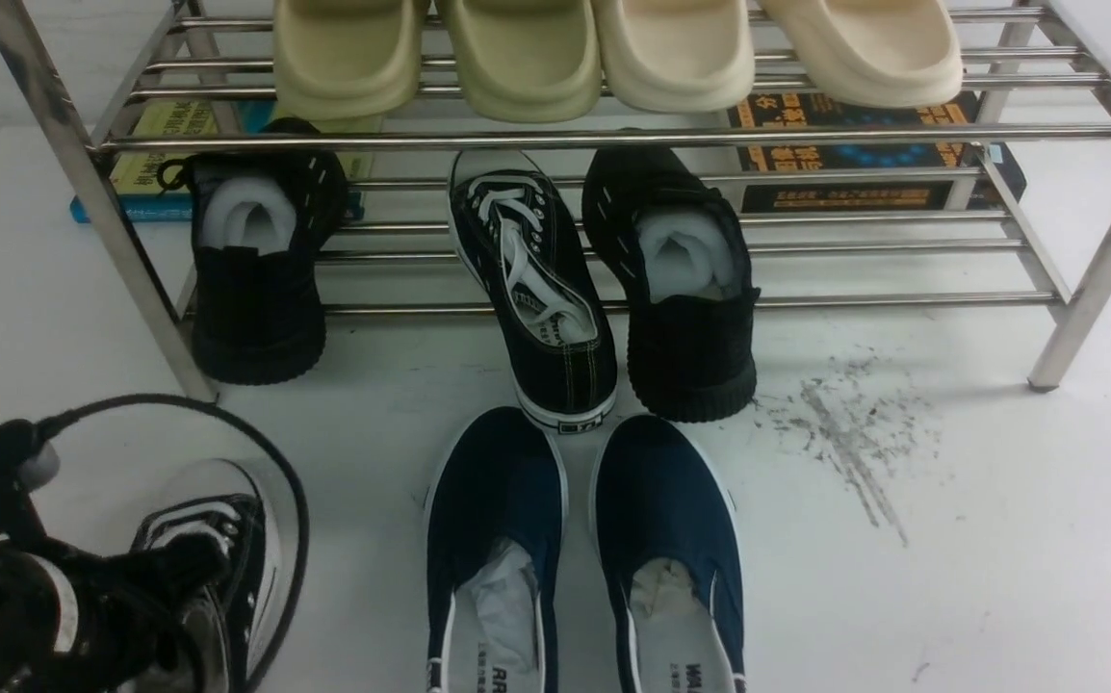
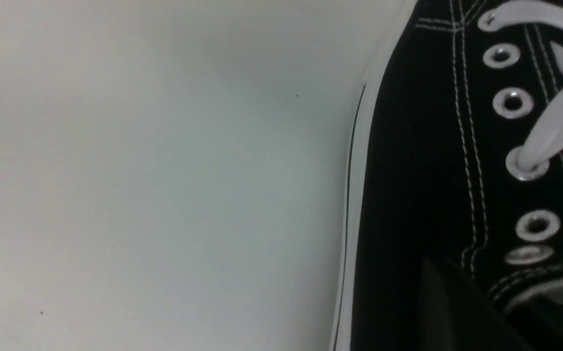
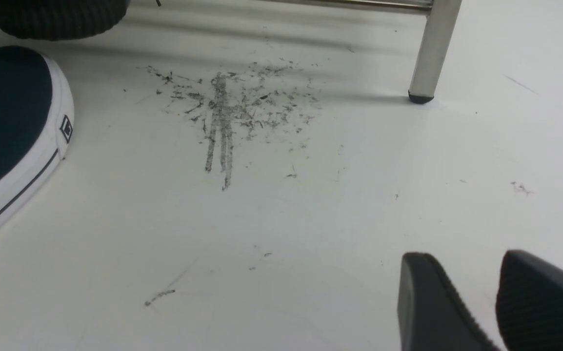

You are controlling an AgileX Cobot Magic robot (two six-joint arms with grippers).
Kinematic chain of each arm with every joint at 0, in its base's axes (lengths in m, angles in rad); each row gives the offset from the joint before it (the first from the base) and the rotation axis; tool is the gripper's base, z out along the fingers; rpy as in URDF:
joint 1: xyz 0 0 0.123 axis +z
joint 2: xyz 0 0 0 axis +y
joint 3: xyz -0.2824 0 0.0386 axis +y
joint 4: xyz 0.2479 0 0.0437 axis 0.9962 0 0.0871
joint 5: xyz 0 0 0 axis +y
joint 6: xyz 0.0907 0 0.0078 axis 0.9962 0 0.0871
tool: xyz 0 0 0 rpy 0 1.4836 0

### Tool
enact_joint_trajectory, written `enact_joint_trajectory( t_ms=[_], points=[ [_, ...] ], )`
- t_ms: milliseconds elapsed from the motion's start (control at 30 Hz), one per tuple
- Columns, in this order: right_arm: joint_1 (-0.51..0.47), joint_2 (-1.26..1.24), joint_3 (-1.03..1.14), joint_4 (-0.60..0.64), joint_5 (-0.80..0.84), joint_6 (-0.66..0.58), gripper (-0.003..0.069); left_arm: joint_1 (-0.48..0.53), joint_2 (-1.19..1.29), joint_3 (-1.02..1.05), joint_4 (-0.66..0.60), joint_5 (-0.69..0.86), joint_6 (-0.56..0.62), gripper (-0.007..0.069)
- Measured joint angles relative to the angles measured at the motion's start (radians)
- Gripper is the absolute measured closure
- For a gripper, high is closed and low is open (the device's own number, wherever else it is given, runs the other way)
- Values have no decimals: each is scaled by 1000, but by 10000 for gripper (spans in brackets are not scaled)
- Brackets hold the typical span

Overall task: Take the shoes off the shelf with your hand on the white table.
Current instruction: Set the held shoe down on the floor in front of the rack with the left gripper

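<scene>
One black canvas sneaker [image 1: 531, 279] with white laces lies on the lower tier of the steel shelf [image 1: 613, 138], its heel hanging over the front rail towards the white table [image 1: 950, 597]. The other sneaker [image 1: 228, 539] sits low over the table at the near left, with my left gripper [image 1: 161, 577] shut on it. In the left wrist view that sneaker [image 2: 418, 170] fills the right part of the frame, and a dark finger [image 2: 452, 312] presses on its side by the eyelets. My right gripper [image 3: 462, 265] hovers over bare table, open, with nothing between its fingers.
Two black knit slip-ons [image 1: 257, 269] [image 1: 685, 289] stuffed with paper flank the sneaker on the lower tier. A navy slip-on pair [image 1: 498, 539] stands in front of it. Beige slides [image 1: 613, 48] fill the top tier, and books [image 1: 844, 144] lie behind. Grey scuff marks [image 1: 844, 433] and a shelf leg [image 3: 430, 53] lie to the right.
</scene>
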State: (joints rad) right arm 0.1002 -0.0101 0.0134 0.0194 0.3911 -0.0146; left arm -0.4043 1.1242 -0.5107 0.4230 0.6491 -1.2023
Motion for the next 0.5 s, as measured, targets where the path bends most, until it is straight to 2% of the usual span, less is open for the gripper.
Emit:
enact_joint_trajectory(
  t_ms=[500],
  points=[
    [0,0,0,0,0,0,421,0,129,1,-11,-16,32,601]
  ],
)
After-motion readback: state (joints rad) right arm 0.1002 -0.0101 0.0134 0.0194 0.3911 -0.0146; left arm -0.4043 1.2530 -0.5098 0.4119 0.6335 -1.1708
